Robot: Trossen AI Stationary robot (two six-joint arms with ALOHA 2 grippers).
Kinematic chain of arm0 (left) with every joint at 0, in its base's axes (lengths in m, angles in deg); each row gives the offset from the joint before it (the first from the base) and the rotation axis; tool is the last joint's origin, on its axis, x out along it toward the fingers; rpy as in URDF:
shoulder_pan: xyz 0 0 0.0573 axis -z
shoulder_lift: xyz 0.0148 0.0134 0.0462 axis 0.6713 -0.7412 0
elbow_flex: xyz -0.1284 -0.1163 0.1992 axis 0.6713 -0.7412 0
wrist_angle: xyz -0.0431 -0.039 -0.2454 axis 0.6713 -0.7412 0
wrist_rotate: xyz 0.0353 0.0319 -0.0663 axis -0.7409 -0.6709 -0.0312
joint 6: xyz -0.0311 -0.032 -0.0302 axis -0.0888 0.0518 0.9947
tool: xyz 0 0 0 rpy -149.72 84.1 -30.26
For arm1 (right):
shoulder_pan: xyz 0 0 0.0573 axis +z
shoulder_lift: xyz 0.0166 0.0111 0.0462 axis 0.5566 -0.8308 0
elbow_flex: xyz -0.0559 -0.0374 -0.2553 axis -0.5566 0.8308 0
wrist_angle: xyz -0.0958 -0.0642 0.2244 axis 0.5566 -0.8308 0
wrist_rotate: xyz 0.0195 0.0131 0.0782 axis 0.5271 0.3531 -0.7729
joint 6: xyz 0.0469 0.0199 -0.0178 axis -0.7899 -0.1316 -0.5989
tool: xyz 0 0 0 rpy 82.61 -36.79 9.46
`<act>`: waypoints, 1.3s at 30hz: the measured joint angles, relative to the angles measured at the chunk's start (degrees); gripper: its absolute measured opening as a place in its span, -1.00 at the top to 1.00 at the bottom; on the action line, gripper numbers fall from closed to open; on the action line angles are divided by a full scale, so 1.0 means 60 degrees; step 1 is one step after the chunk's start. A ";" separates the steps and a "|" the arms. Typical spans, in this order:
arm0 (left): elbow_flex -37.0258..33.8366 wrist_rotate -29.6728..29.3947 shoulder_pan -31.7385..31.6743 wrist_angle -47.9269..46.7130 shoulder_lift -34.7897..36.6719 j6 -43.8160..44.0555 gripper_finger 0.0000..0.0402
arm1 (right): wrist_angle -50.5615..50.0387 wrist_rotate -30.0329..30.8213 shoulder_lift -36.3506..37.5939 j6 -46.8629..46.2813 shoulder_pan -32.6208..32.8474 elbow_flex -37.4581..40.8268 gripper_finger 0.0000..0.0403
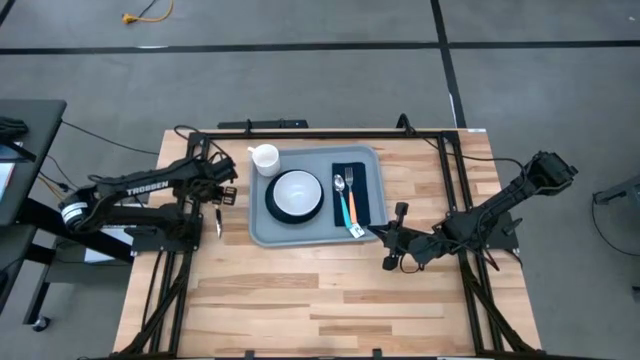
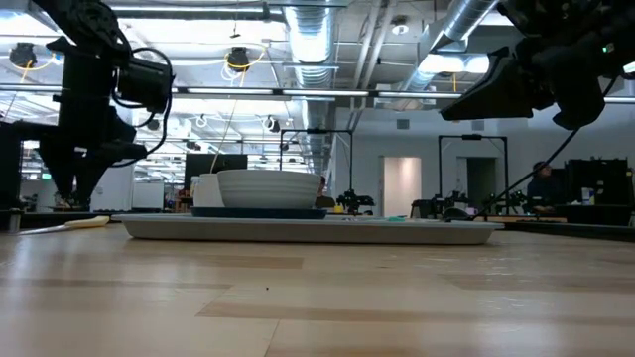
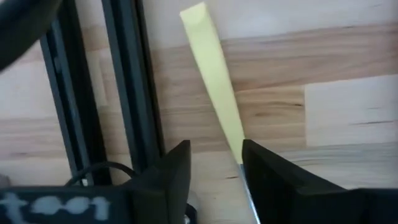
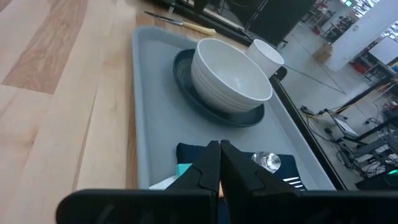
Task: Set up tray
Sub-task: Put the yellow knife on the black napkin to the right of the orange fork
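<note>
The grey-blue tray (image 1: 262, 232) lies mid-table. On it a white bowl (image 1: 297, 192) sits on a dark teal plate (image 4: 186, 93), and a navy napkin (image 1: 366, 190) carries a spoon (image 1: 340, 184) and a fork with coloured handles. A white cup (image 1: 265, 158) stands at the tray's far left corner. A yellow-handled knife (image 3: 214, 74) lies flat on the wood left of the tray. My left gripper (image 3: 214, 165) hovers open above the knife, fingers either side of it. My right gripper (image 4: 219, 158) is shut, raised over the tray's near right corner.
Black frame rails (image 3: 127, 93) run along the table's left side close to the knife, and more rails edge the far and right sides. Bare wood (image 1: 320, 300) spreads across the near half of the table. A person sits far off in the room (image 2: 544, 183).
</note>
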 joint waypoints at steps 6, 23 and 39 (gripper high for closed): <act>-0.0422 0.0500 -0.0023 0.0840 0.0000 0.0266 0.17 | 0.0000 0.0007 0.0000 0.0008 0.0000 0.0000 0.99; -0.0632 0.0353 -0.0023 0.2022 -0.0041 0.0239 0.13 | 0.0001 0.0025 0.0000 0.0022 0.0000 0.0000 0.99; -0.0525 0.0109 -0.0014 0.2385 -0.2530 0.0226 0.13 | 0.0004 0.0021 0.0000 0.0011 -0.0004 0.0000 0.99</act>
